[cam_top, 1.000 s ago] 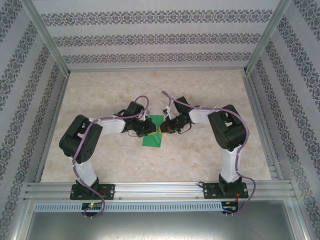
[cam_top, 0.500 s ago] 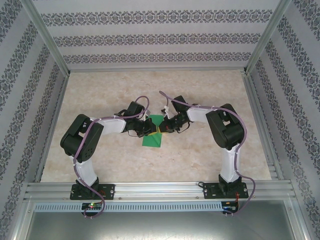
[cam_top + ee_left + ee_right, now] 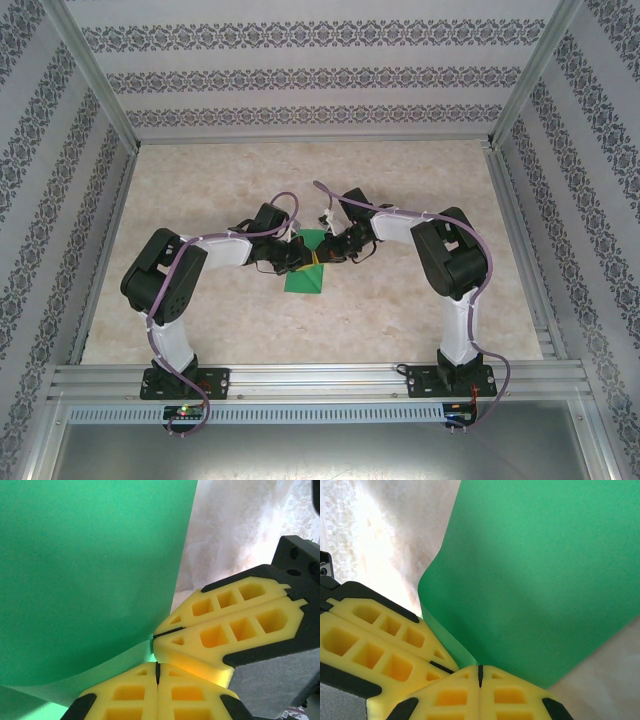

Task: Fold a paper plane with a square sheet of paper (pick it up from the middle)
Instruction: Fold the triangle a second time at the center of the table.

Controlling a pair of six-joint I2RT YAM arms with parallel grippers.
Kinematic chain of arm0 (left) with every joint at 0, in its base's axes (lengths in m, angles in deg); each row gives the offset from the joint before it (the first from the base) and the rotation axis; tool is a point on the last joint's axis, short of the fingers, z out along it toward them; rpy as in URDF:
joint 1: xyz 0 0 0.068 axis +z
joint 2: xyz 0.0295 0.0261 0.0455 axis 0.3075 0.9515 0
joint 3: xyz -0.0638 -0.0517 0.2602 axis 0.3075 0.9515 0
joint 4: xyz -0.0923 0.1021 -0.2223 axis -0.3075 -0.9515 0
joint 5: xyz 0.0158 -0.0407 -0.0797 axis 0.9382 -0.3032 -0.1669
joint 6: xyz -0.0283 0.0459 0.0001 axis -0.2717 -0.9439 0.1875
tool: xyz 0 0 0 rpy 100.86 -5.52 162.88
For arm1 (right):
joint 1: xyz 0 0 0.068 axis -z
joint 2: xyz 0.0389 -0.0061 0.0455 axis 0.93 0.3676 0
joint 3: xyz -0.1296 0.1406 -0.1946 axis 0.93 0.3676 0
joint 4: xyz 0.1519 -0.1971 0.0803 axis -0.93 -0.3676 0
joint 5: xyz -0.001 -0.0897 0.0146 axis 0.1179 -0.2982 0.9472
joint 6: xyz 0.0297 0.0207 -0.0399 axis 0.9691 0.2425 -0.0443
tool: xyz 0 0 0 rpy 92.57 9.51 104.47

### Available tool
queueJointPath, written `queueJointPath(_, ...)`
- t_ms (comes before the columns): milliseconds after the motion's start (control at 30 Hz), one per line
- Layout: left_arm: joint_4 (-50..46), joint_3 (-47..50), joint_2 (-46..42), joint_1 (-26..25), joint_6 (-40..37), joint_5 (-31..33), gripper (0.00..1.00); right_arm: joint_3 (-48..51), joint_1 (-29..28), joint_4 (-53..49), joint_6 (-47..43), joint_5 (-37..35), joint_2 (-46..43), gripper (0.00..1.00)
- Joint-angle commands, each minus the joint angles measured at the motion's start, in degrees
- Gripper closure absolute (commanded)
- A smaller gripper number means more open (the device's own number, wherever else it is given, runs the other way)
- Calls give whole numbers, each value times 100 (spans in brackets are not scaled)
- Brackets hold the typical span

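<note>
Yellow jaws of the left gripper (image 3: 157, 672) and right gripper (image 3: 480, 672) are pressed fully together, each nipping a lifted edge of the paper (image 3: 304, 277) at mid-table (image 3: 200, 200); the right wrist has edged leftward, suggesting a fold in progress.

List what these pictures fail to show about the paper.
- Top view: the paper is small, and the left gripper and right gripper cover its middle, so creases cannot be read.
- Left wrist view: the top and left edges cut off its outline.
- Right wrist view: the top and right edges cut off its outline.
- Both wrist views: how deep it sits in each grip, hidden by the yellow pads.
</note>
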Motion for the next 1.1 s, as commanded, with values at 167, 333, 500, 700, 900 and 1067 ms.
queueJointPath(167,82,54,11,-69,24,25,93,-183,-40,-189,-228,-160,150,100)
queueJointPath(333,134,61,33,-69,29,-43,93,-188,-36,-155,-221,-152,177,100)
queueJointPath(500,139,36,85,-75,32,-79,93,-208,-31,-127,-228,-144,190,100)
queueJointPath(700,121,25,144,-70,28,-81,93,-209,-31,-135,-228,-152,228,100)
queueJointPath(900,87,28,197,-74,15,-61,94,-262,-22,-187,-209,-214,297,100)
queueJointPath(1067,86,45,217,-71,24,-41,94,-289,-27,-218,-205,-254,317,100)
